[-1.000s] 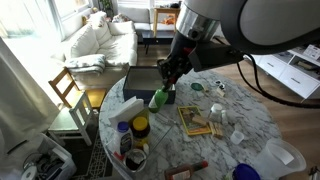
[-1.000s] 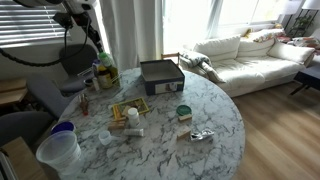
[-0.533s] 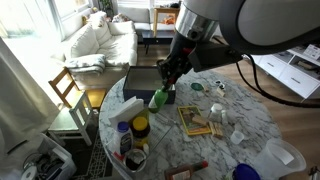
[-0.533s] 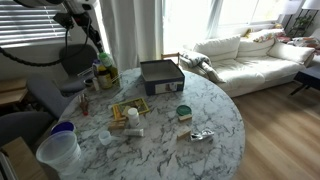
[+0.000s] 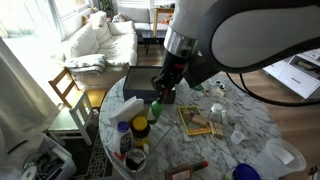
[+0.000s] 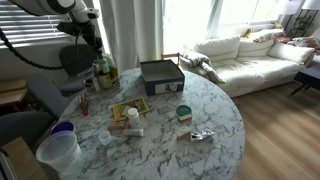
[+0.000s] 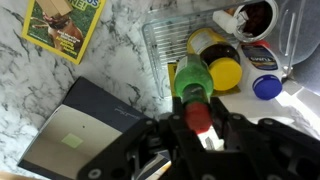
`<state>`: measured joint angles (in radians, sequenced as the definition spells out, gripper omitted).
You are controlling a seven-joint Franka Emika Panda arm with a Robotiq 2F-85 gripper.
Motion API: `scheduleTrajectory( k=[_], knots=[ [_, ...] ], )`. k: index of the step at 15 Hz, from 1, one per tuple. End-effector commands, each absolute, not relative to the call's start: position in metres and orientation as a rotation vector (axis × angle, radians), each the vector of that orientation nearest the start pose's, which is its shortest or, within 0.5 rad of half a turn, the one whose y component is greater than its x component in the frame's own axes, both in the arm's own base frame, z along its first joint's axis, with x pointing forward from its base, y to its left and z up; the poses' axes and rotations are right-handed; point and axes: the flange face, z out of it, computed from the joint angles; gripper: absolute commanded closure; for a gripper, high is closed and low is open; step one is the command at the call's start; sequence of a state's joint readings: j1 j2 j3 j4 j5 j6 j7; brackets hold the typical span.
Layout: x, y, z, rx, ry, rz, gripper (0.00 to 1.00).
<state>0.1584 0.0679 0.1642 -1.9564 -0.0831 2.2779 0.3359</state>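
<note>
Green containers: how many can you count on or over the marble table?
2. A green bottle, held in the gripper beside the dark box; a round green tin near the magazine. More may be hidden in the wire rack.

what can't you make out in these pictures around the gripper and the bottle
- gripper fingertips: wrist view, dark and blurred, so exactly where they pinch the green bottle is unclear
- green bottle label: exterior view, too small to read
- magazine: wrist view, cut off by the top edge
- dark box: wrist view, its near side is hidden by the gripper body
</note>
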Motion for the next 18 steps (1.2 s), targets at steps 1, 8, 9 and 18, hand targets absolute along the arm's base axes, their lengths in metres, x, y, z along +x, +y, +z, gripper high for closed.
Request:
scheduleTrajectory(
  k=[1, 8, 9, 18],
  knots=[
    [0.577, 0.187, 0.457, -3.119, -0.177, -0.368, 0.92],
    [0.585, 0.185, 0.441, -3.174, -0.306, -0.356, 0.92],
    [0.584, 0.191, 0.435, -3.169, -0.333, -0.346, 0.92],
    [0.589, 0.222, 0.392, -3.177, -0.489, -0.28, 0.92]
  ],
)
